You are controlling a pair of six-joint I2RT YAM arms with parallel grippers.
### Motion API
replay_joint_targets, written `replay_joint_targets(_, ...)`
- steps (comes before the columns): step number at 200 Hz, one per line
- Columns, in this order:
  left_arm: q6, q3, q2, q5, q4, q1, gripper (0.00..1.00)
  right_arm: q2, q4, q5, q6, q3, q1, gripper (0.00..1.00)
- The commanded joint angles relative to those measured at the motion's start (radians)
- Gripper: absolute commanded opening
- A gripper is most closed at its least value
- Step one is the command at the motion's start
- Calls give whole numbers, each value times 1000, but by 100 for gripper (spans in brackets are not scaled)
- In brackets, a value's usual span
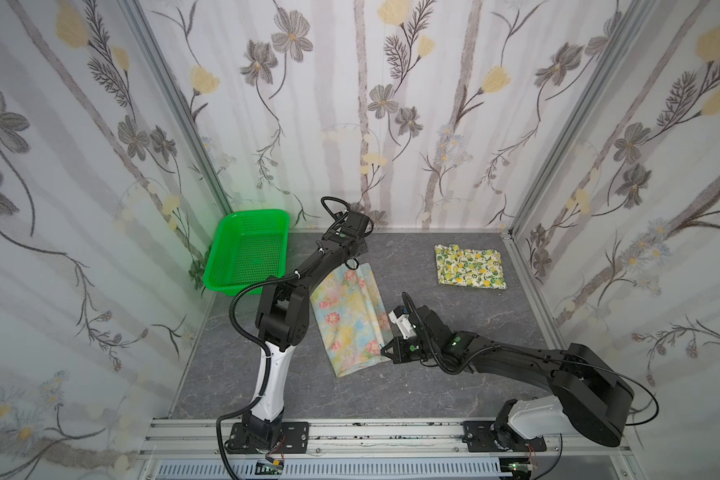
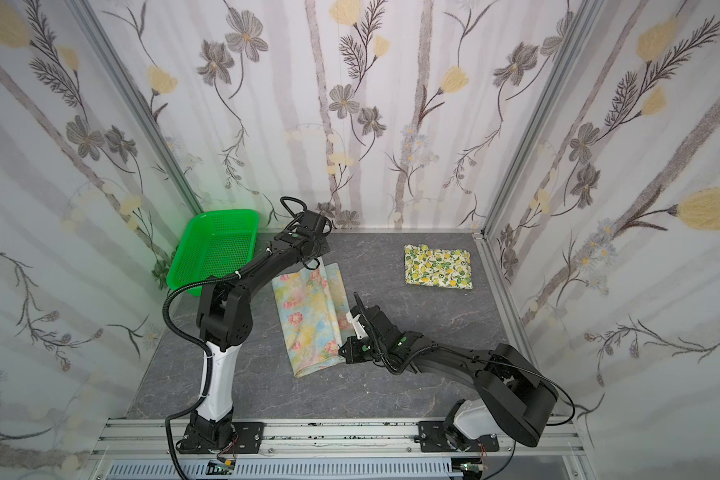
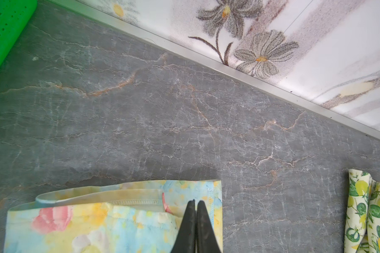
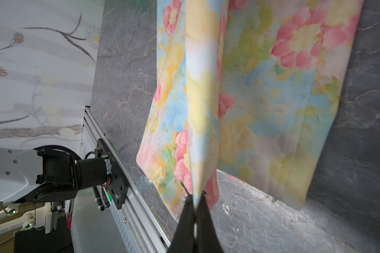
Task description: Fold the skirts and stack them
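Here, pastel floral skirt (image 1: 346, 320), seemingly folded lengthwise

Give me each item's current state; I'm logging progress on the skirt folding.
lemon skirt: folded into a rectangle, lying flat at the far right, untouched.
floral skirt: folded into a long strip, pinched at both ends, near corner lifted.
green basket: empty, at the far left.
left gripper: shut on the floral skirt's far end.
right gripper: shut on the floral skirt's near corner.
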Motion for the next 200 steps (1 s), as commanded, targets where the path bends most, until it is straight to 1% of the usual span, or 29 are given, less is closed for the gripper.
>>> replay_joint_targets(1, -4, 43, 36, -31, 77, -1, 0, 20, -11, -72, -3, -4, -5, 0)
replay_joint_targets(12, -4, 64, 58, -26, 77, -4, 0, 19, -8, -76, -7, -6, -10, 0)
replay_joint_targets(16, -3, 72, 67, -23, 77, -4, 0, 48, -7, -77, -7, -6, -11, 0)
replay_joint_targets(28, -6, 92, 89, -16, 77, -4, 0, 60, -5, -79, -9, -5, -16, 0)
replay_joint_targets(109, -18, 196, 204, 36, 78, -8, 0, 97, 13, -73, -3, -21, -28, 0)
replay_joint_targets(113, -18, 202, 208, 39, 80, -8, 0, 99, 13, -71, -3, -22, -28, 6)
replay_joint_targets(121, -19, 215, 218, 46, 80, -8, 0, 99, 12, -63, -7, -21, -27, 12)
replay_joint_targets(125, -22, 219, 221, 48, 81, -8, 10, 100, 12, -61, -10, -22, -27, 16)
replay_joint_targets(128, -25, 222, 224, 49, 81, -8, 18, 100, 10, -58, -11, -22, -27, 21)
replay_joint_targets(131, -28, 223, 223, 49, 83, -8, 24, 100, 10, -55, -12, -22, -56, 25)
replay_joint_targets(136, -30, 224, 223, 51, 85, -8, 33, 99, 7, -53, -18, -22, -66, 33)
replay_joint_targets(146, -33, 227, 222, 49, 91, -8, 51, 93, -9, -46, -30, -16, -83, 38)
replay_joint_targets(149, -33, 227, 222, 47, 92, -8, 55, 90, -14, -42, -33, -15, -89, 39)
replay_joint_targets(159, -32, 227, 213, 43, 96, -8, 58, 72, -32, -25, -40, -9, -108, 42)
replay_joint_targets(175, -27, 223, 195, 36, 100, -7, 63, 33, -67, 10, -55, 1, -128, 43)
replay_joint_targets(188, -18, 208, 171, 31, 102, -7, 64, -14, -105, 60, -76, 20, -129, 43)
replay_joint_targets(200, -2, 188, 148, 28, 105, -5, 64, -43, -128, 88, -95, 41, -124, 40)
